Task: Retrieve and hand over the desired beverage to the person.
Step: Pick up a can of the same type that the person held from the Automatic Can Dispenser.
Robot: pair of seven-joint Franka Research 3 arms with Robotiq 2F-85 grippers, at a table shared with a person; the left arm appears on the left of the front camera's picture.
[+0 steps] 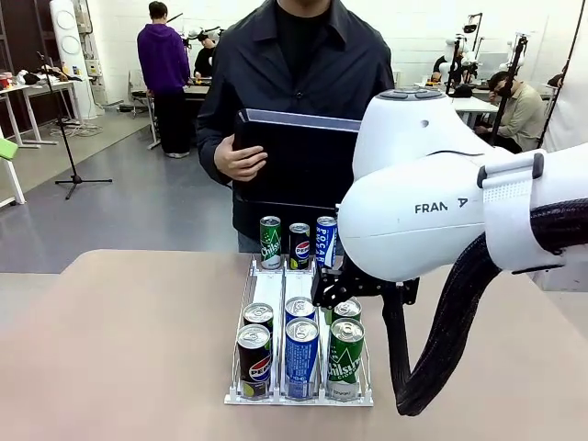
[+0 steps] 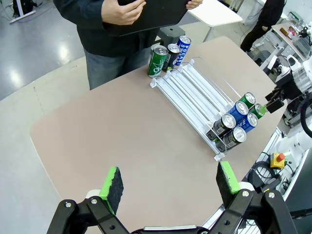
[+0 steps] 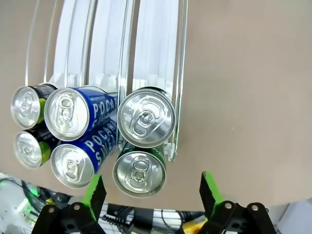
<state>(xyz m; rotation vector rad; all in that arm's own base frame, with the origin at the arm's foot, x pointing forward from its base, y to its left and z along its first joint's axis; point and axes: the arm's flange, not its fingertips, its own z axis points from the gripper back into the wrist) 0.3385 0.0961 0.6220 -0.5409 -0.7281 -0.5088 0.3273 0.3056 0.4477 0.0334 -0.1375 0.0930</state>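
**Front view.** The right gripper [image 1: 356, 290] hangs low over the right lane of the clear three-lane rack [image 1: 299, 399]. Its opening cannot be told here, since the arm hides the fingers. The front Chilsung can [image 1: 346, 356] stands at the lane's near end, just beside and below the gripper. Which drink is wanted is not shown; this can is taken as the target from the gripper's position. The person [image 1: 294, 73] waits at the far side with a dark board [image 1: 303, 152] held to the chest.

**Left wrist view.** The left gripper [image 2: 169, 181] is spread wide and holds nothing, high over the bare table [image 2: 122, 131]. It is well apart from the rack [image 2: 195, 90] and from the front green can [image 2: 257, 111].

**Right wrist view.** The right gripper [image 3: 152, 190] is opened wide and is empty. The front green can [image 3: 139, 173] is seen from above between the two pads [image 3: 95, 192], nearer to the picture's left one. It touches the rear green can [image 3: 146, 117], and a Pocari can [image 3: 73, 165] stands just beside it across the lane wall.

For a sound grasp, the gap should first be centred on the can, so that the picture-left finger is not brought down on the Pocari can or the rail. The fingers should then be lowered past the rim and closed on the body. The can is best lifted straight up, clear of the rack.
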